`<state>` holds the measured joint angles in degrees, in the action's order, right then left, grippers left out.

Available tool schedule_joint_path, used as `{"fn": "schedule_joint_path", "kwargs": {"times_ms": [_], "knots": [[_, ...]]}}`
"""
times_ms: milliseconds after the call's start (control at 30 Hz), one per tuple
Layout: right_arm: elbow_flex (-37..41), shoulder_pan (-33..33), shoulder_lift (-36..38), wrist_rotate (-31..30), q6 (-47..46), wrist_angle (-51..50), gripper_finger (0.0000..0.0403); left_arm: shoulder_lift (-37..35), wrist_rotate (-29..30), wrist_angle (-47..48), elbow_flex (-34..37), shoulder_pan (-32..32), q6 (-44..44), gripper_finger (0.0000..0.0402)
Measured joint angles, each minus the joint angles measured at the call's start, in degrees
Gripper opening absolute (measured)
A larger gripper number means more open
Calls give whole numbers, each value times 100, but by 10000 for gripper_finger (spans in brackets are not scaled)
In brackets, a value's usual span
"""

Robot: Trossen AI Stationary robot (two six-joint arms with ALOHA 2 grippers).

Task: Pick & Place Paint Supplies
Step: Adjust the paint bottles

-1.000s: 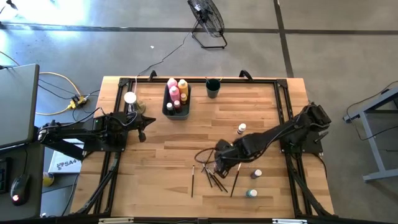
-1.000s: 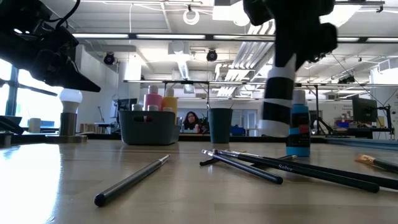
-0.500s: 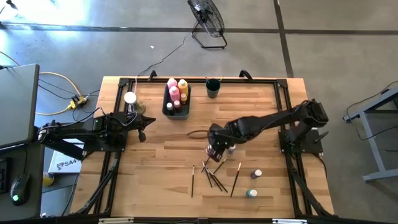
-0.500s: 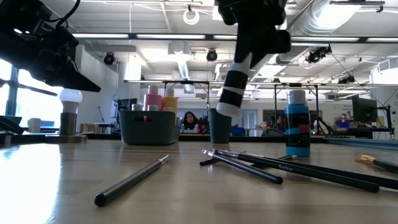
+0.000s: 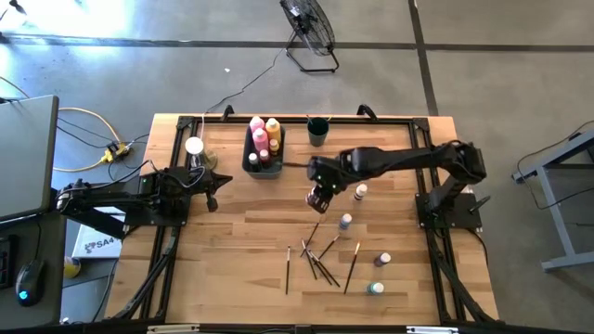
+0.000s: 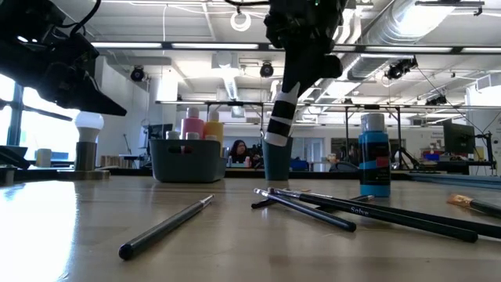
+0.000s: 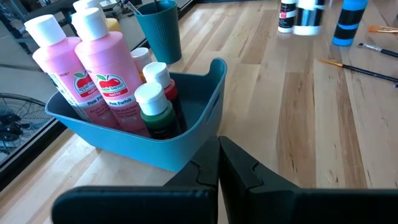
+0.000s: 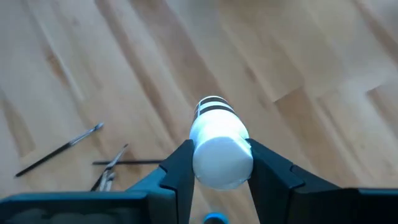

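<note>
My right gripper point(image 5: 318, 197) hangs over the middle of the table, shut on a small black-and-white banded paint bottle point(image 6: 280, 117). A dark bin point(image 5: 264, 154) at the far side holds pink and yellow squeeze bottles and small white-capped bottles point(image 7: 152, 102). Several thin paintbrushes point(image 5: 320, 260) lie on the boards toward the near edge. Small bottles point(image 5: 360, 192) point(image 5: 345, 221) point(image 5: 383, 260) stand upright around them. My left gripper point(image 7: 217, 155) waits shut at the table's left, pointing at the bin. My right gripper pinches the bottle's white upper end point(image 8: 222, 155) between its two fingers point(image 8: 180, 168), one on each side. The fingers come from above, slanting down. The bottle hangs below them, tilted, its banded lower end point(image 6: 275, 135) clear of the table.
A teal cup point(image 5: 318, 132) stands right of the bin at the far edge. A white knob on a tan base point(image 5: 194, 148) stands left of the bin. A blue bottle point(image 6: 376, 157) stands among the brushes. Bare boards lie between bin and brushes.
My right gripper has carried the bottle from above the brushes toward the table's far edge and the bin, rising a little. The bottle has gone from upright to tilted, staying clear of the table.
</note>
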<state>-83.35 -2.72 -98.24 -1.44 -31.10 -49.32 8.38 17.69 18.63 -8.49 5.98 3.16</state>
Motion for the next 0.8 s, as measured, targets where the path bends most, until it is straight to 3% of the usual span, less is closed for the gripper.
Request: {"fn": "schedule_joint_path", "kwargs": {"times_ms": [800], "knots": [[-132, -1026, -509, 145, 1044, -50, 119, 1, 252, 0, 0, 2, -1, 0]]}}
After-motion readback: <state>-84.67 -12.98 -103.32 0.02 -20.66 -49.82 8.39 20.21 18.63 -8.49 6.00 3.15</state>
